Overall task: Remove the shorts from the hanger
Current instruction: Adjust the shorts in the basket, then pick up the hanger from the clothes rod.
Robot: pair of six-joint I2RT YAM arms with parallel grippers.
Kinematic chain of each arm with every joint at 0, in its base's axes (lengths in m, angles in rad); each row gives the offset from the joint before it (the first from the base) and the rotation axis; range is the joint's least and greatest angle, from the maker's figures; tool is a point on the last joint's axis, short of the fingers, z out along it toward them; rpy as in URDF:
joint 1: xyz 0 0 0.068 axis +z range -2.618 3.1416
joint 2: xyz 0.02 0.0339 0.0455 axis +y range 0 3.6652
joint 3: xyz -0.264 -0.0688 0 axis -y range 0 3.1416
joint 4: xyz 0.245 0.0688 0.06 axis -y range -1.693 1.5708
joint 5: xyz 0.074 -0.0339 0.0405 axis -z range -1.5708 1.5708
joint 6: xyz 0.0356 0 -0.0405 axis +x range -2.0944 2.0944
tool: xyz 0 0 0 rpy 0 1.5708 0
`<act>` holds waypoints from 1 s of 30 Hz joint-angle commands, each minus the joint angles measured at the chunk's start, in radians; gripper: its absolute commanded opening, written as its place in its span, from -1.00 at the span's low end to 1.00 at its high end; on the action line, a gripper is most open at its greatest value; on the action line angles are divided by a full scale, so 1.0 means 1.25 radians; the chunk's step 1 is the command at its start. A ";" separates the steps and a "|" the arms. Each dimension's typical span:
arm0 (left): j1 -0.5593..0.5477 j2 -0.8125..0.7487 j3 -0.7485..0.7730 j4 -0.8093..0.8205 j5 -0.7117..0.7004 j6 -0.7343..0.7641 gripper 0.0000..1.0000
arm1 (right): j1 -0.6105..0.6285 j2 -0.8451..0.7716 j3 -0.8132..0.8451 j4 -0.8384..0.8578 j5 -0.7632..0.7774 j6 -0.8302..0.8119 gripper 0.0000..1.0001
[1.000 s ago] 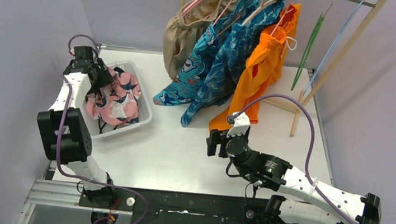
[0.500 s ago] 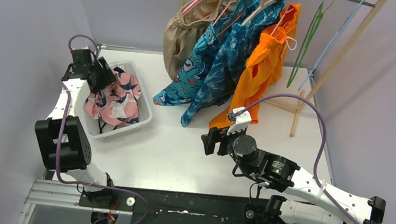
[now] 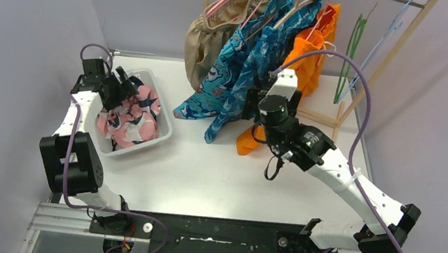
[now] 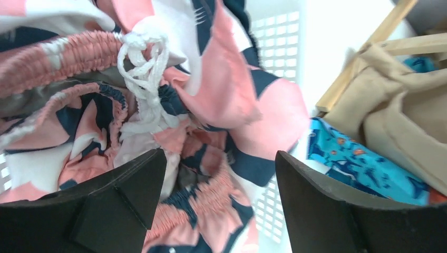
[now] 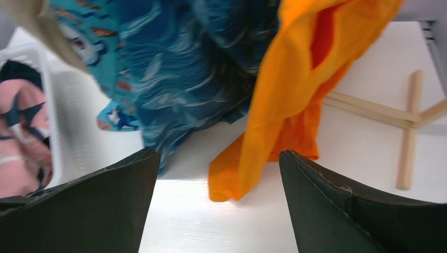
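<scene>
Orange shorts [image 5: 295, 79], right tool [image 5: 217, 158] outstretched, seemingly empty

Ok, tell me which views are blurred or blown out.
Left wrist: pink shorts soft, close to the lens; bin wall washed out white. Right wrist: blue shorts blurred, table glaring. Top external: sharp, evenly lit.

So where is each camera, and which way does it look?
Top external: above and behind, looking down at the table; left arm and right arm show.
Left wrist: on its arm, facing the pink shorts in the basket; its fingers show.
Right wrist: on its arm, facing the orange shorts; its fingers show.
Both wrist views share the turquoise shorts.
</scene>
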State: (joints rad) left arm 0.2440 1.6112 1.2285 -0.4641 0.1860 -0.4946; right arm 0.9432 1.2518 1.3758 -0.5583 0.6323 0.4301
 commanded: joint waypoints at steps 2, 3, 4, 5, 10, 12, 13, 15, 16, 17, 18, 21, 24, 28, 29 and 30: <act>-0.058 -0.134 0.022 0.036 -0.013 -0.018 0.55 | -0.060 -0.005 0.069 -0.020 0.045 -0.028 0.78; -0.085 -0.149 0.017 0.035 -0.037 -0.015 0.55 | -0.082 -0.007 0.077 -0.020 0.041 -0.022 0.80; -0.112 -0.162 0.010 0.036 -0.071 -0.014 0.56 | -0.106 -0.007 0.089 -0.028 0.027 -0.013 0.80; -0.134 -0.177 0.003 0.037 -0.083 -0.013 0.56 | -0.132 -0.007 0.102 -0.036 0.002 -0.007 0.80; -0.181 -0.263 -0.065 0.046 -0.104 -0.021 0.57 | -0.208 -0.016 0.145 -0.059 -0.014 -0.010 0.81; -0.185 -0.311 -0.100 0.064 -0.083 -0.024 0.57 | -0.226 -0.023 0.149 -0.049 -0.021 -0.015 0.81; -0.188 -0.332 -0.117 0.073 -0.068 -0.025 0.57 | -0.235 -0.025 0.151 -0.044 -0.026 -0.017 0.81; -0.195 -0.368 -0.151 0.101 -0.024 -0.025 0.57 | -0.260 -0.021 0.164 -0.038 -0.045 -0.018 0.80; -0.199 -0.383 -0.176 0.121 0.011 -0.021 0.57 | -0.273 -0.016 0.176 -0.038 -0.060 -0.022 0.80; -0.205 -0.395 -0.205 0.151 0.047 -0.015 0.57 | -0.283 -0.006 0.190 -0.041 -0.071 -0.026 0.80; -0.211 -0.405 -0.234 0.173 0.079 -0.015 0.57 | -0.294 0.005 0.209 -0.048 -0.082 -0.027 0.80; -0.242 -0.418 -0.284 0.188 0.144 -0.018 0.57 | -0.333 0.033 0.264 -0.061 -0.113 -0.026 0.78; -0.286 -0.451 -0.309 0.191 0.147 0.005 0.57 | -0.354 0.051 0.304 -0.057 -0.138 -0.027 0.75; -0.309 -0.500 -0.344 0.200 0.147 0.046 0.57 | -0.378 0.078 0.355 -0.055 -0.194 -0.012 0.72; -0.311 -0.508 -0.351 0.199 0.145 0.057 0.57 | -0.383 0.089 0.366 -0.056 -0.205 -0.006 0.71; -0.311 -0.514 -0.358 0.197 0.142 0.068 0.57 | -0.389 0.100 0.376 -0.059 -0.215 -0.001 0.71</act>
State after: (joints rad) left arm -0.1390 1.0344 0.7906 -0.3050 0.3199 -0.4839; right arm 0.4812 1.3418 1.7718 -0.6483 0.4473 0.4164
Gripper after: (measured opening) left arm 0.786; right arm 0.860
